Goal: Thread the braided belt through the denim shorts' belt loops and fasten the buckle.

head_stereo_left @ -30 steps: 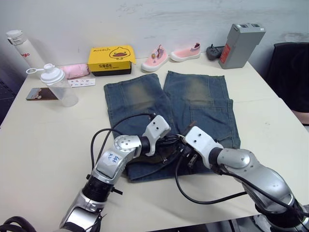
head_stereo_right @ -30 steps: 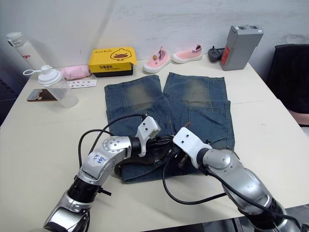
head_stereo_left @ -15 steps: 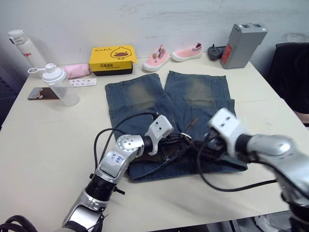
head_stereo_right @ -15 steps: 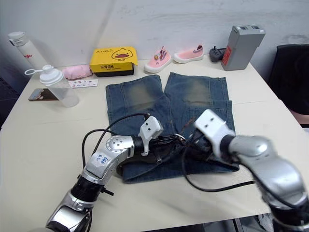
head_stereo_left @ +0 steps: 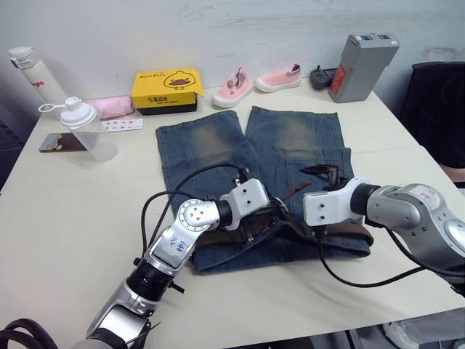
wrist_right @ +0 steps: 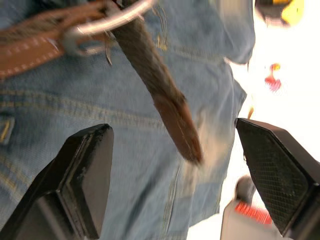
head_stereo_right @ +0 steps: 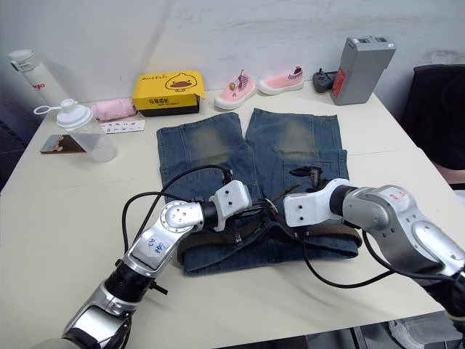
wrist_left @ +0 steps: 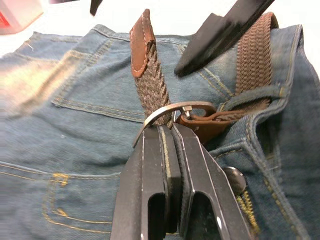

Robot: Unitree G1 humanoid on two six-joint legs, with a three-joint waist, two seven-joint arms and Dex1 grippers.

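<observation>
Since a second ago the right gripper [wrist_right: 175,185] has swung away from the buckle [wrist_left: 172,112] toward the shorts' right side, its fingers now spread wide. On the desk [head_stereo_left: 65,218] lie the denim shorts [head_stereo_left: 290,156], legs pointing away. The left gripper [wrist_left: 167,132] is clamped on the braided belt [wrist_left: 152,90] just below the buckle, the belt's leather tip poking up through the frame at the waistband.

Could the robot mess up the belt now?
Maybe. The left gripper pinches the dark-brown braided belt right at the silver metal buckle, so a slip could let the tip slide back out. The right gripper is open with the leather tip between its fingers, so closing off-centre might miss it.
</observation>
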